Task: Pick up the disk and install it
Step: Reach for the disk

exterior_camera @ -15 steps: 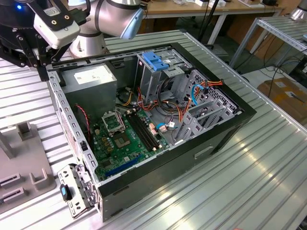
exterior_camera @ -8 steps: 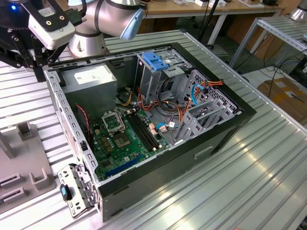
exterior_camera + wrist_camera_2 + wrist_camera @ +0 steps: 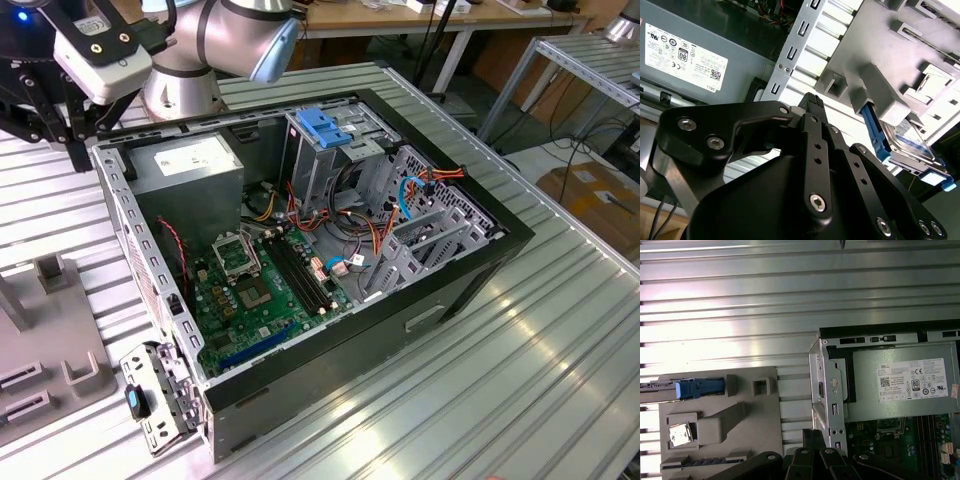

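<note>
blue-framed disk (image 3: 909, 143) sits in grey holder (image 3: 885, 55) near black gripper (image 3: 812, 102), not touching; gripper closed.

Black pincer (image 3: 812, 102); silver screws (image 3: 817, 202)

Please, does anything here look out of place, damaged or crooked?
Nothing looks damaged or spilled. The disk stands on edge in the grey holder beside the open computer case, not inside it. Orange cables hang loose by the drive bays.
</note>
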`<state>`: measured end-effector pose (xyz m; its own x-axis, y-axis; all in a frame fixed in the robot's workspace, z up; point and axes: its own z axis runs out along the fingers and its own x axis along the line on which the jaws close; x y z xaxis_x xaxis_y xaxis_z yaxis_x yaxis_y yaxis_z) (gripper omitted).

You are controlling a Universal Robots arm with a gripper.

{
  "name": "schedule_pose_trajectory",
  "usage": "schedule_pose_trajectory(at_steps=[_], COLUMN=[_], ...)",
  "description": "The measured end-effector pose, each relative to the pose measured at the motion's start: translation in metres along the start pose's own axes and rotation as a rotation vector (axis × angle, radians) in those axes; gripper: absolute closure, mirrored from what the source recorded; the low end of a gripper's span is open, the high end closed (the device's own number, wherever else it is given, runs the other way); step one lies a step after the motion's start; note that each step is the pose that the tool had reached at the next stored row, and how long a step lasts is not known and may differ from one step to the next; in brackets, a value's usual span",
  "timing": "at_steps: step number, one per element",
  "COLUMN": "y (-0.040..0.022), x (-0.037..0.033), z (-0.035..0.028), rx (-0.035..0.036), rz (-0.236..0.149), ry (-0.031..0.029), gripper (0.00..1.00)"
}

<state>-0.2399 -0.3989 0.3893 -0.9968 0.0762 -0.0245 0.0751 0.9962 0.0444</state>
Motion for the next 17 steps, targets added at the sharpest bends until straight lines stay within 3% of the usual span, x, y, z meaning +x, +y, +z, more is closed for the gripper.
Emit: schedule_pose_trajectory(at_steps=[6, 12, 17], y=[-0.0005, -0.0015, -0.0015], x=[0.0086, 0.0220, 0.0226], z=[0.0000, 0.0000, 0.0000], rx=[0.0000, 0.0000, 0.0000], rz=[0.000, 0.000, 0.000], ry=[0.0000, 0.0000, 0.0000], gripper=[0.89, 0.89, 0.89])
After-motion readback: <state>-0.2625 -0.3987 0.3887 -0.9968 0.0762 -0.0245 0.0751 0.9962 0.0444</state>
